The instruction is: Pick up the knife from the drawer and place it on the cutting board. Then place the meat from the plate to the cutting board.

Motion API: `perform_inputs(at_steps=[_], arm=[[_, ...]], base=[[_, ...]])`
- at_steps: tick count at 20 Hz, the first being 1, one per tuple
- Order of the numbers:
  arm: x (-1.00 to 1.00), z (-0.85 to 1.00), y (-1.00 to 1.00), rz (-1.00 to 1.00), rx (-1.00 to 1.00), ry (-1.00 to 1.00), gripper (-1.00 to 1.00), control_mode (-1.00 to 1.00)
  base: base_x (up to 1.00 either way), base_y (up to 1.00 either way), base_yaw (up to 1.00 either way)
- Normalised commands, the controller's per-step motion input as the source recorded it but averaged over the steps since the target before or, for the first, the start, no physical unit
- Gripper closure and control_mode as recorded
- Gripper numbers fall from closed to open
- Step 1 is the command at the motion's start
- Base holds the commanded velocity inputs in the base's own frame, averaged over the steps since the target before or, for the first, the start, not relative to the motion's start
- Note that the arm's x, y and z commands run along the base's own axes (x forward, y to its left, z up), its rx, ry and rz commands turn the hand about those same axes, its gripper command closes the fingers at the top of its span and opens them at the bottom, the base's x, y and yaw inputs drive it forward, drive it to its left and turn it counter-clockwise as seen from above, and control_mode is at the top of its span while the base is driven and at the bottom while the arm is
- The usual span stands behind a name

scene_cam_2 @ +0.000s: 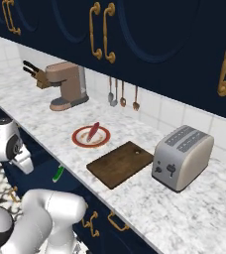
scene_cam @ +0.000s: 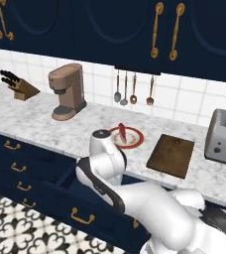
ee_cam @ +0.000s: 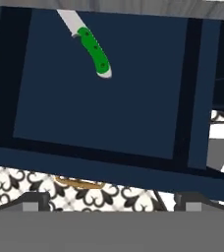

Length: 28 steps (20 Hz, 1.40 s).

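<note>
Knife [ee_cam: 95, 49] w/ green handle lies flat on the floor of the open navy drawer [ee_cam: 99, 108], up at 12 o'clock in the hand view, blade running off toward 11, handle end toward 5; in the right base view its green handle [scene_cam_2: 58, 173] peeks out just under the counter edge. Gripper [ee_cam: 112, 202] hangs over the drawer's front part, well apart from the knife, fingertips [ee_cam: 35, 202] set wide at the bottom corners, nothing between them. Drawer's gold handle [scene_cam: 82, 217] faces the patterned tile floor [scene_cam: 16, 230]. Farther back on the marble counter [scene_cam: 35, 119]: plate [scene_cam: 134, 141] w/ meat [scene_cam: 121, 133] on it, cutting board [scene_cam: 171, 155] bare at its 3 o'clock, then toaster [scene_cam: 224, 136]. Coffee maker [scene_cam: 67, 91] and knife block [scene_cam: 21, 87] sit off at 9, near the wall.
</note>
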Motion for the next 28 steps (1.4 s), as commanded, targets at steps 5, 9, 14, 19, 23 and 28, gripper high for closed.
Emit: perform_inputs(at_steps=[5,9,14,19,23,28], arm=[[0.42,-0.51,0.24,0.0,0.0,0.04,-1.0,-1.0],[0.32,-0.61,0.12,0.0,0.0,0.03,-1.0,-1.0],[0.19,-0.7,0.25,0.0,-0.02,0.05,-1.0,-1.0],[-0.61,-0.58,0.95,0.05,-0.08,0.06,-1.0,-1.0],[-1.0,-0.2,1.0,0.11,-0.05,0.02,-1.0,-1.0],[-1.0,-0.12,0.96,0.12,-0.03,0.0,-1.0,-1.0]], base=[[0.0,0.0,0.0],[0.0,0.0,0.0],[0.0,0.0,0.0],[0.0,0.0,0.0],[0.0,0.0,0.0],[0.0,0.0,0.0]])
